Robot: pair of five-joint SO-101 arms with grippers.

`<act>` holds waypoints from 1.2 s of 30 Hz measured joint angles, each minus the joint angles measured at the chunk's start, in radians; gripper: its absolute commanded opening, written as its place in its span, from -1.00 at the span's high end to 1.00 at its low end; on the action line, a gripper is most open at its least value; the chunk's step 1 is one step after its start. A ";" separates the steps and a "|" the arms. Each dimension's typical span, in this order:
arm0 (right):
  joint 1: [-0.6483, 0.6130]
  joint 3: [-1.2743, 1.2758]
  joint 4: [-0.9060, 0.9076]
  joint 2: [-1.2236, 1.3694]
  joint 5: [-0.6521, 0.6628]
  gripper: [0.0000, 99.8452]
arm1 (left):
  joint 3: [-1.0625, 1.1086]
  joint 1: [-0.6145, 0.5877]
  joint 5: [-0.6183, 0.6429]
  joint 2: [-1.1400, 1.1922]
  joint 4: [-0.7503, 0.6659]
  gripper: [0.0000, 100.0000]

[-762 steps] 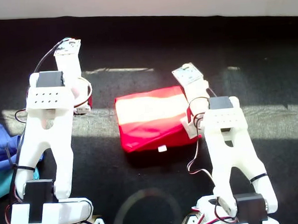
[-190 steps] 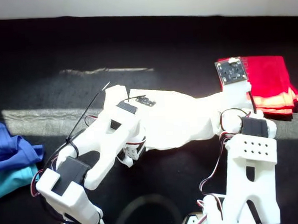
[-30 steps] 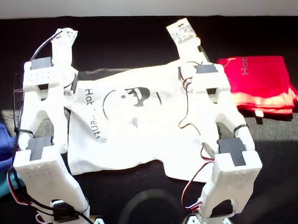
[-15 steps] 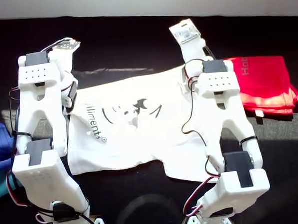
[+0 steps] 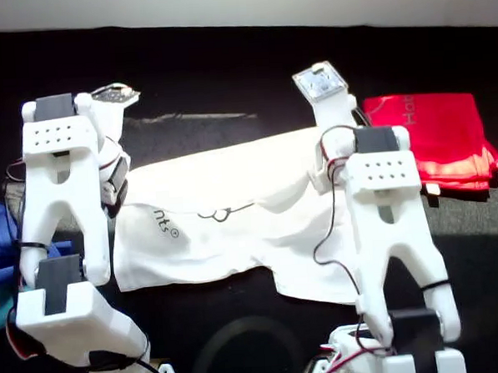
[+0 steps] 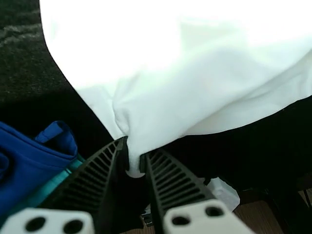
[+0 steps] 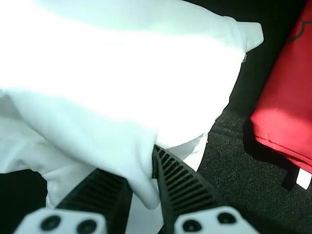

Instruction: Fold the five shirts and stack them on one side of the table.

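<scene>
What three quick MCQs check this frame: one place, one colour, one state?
1. Where is the folded red shirt?
A. the table's left side
B. its right side
C. under the white shirt

2. What colour is the shirt in the right tool?
A. red
B. blue
C. white

3. How is the left tool?
A. open above the cloth
B. shut on the white shirt
C. shut on the red shirt

Key:
1 B, it lies at the table's right edge in the high view.
2 C, white cloth is clamped in it.
3 B, a white fold is pinched in it.
</scene>
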 measured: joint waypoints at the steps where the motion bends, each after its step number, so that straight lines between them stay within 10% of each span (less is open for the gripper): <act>1: 0.000 0.074 -0.026 -0.066 0.000 0.99 | 0.060 0.000 0.000 -0.035 -0.023 0.96; 15: 0.066 0.657 0.025 -0.741 0.060 0.99 | 0.661 0.003 0.000 -0.448 -0.227 0.96; 36: 0.170 0.919 0.074 -0.994 0.255 0.78 | 0.763 0.003 0.000 -0.453 -0.307 0.93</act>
